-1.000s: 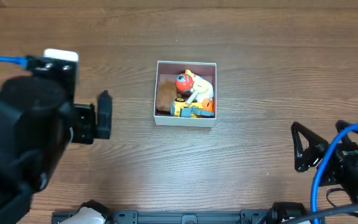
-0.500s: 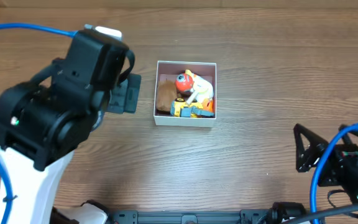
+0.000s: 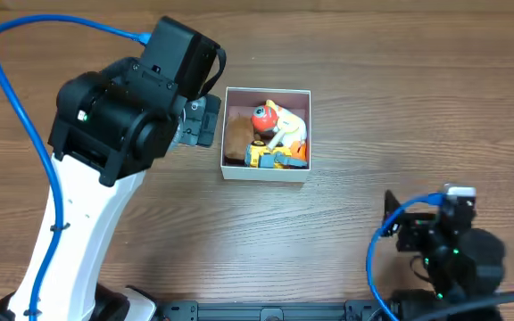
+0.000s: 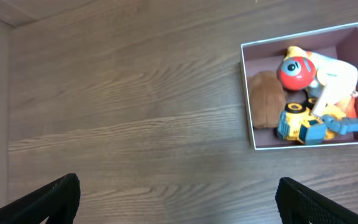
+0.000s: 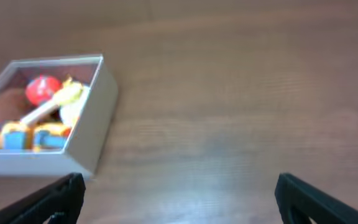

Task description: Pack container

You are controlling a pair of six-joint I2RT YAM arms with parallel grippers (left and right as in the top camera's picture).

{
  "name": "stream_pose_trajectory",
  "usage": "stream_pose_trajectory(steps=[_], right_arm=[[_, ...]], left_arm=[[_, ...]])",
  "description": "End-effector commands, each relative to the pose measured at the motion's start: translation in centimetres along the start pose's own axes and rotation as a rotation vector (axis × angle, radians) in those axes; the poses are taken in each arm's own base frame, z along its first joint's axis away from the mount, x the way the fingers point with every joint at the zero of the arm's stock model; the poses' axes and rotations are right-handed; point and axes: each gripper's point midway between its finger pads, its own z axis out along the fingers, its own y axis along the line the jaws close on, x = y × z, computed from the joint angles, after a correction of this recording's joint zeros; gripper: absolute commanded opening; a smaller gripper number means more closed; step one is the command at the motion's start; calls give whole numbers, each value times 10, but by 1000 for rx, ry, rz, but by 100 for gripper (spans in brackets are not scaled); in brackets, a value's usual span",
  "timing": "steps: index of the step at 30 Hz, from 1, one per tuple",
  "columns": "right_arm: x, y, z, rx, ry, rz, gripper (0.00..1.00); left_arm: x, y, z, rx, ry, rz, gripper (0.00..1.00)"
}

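Several toys already packed in the container (image 3: 266,173): a red round-headed toy (image 3: 262,117), a brown lump (image 3: 236,138), a yellow-and-blue vehicle (image 3: 270,159), and a pale figure (image 3: 291,127) lying across the others. Sits square and lidless near the middle of the wooden table (image 3: 373,71), a little toward the far edge, pink floor mostly covered. Reads as close to finished, going by the layout: no loose toy on the boards in any of the three views, nothing carried for dropping in. Probably little left beyond a check or a pull-back. Cannot say whether more pieces wait outside the views.

Left gripper (image 4: 182,202) just beside the container's left wall in the overhead view, apparently not touching it. Carried on a tall white-and-black arm (image 3: 105,143) bent over from the near-left corner, blue cable (image 3: 25,107) looping above it. Jaws spread wide, tips at the lower corners of the wrist view, only bare wood in the gap, box up and to the right. Looks down on the table from above rather than reaching into the box.

Right gripper (image 5: 188,199) well apart from the container, toward the table's near-right corner. Held low, pointed across the boards with the box off to its upper left. Jaws likewise spread, nothing between them.
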Motion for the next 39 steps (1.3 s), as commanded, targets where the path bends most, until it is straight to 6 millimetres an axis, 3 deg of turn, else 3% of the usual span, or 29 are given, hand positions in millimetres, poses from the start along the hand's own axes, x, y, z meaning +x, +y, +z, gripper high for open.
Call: stream_pose_trajectory(steps=[1,15,23,39], right_arm=[[12,-3,18,0,-39,-6,100],[29,-9,33,8,-204,-18,100],[39,-12,38,20,-174,-15,100],[39,-12,38,20,-174,-15,100]], left_arm=[[-1,3,0,-17,-1,-13,100],[-1,3,0,-17,-1,-13,100],[-1,3,0,-17,-1,-13,100],[-1,3,0,-17,-1,-13,100]])
